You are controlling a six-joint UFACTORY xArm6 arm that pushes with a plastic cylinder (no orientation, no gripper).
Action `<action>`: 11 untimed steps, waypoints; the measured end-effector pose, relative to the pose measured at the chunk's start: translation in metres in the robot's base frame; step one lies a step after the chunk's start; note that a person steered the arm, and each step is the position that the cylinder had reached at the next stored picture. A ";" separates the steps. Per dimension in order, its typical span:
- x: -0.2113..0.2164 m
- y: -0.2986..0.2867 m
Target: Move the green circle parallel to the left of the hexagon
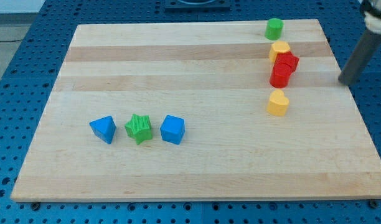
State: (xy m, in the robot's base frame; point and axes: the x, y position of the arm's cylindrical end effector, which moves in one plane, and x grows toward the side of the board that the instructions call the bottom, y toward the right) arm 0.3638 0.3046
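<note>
No claw on this arm: only a rod, nothing held. Its tip [343,81] sits off the counter's [197,174] right edge, well apart from every block.

Nearest: blue triangle [103,129], green star [139,128], blue cube [172,129] in a row. Further: yellow heart [277,102], two red blocks [282,68] touching, yellow hexagon [279,50]. Farthest: green circle [274,28], just above the hexagon.

Best approach, likely: go round behind the circle and push it left and toward the viewer, level with the hexagon, without nudging that.
</note>
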 end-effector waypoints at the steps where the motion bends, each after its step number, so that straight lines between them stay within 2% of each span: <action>1: -0.069 0.002; 2: -0.132 -0.013; 3: -0.172 -0.031; 5: -0.166 -0.088; 7: -0.132 -0.107; 8: -0.130 -0.126; 11: -0.111 -0.212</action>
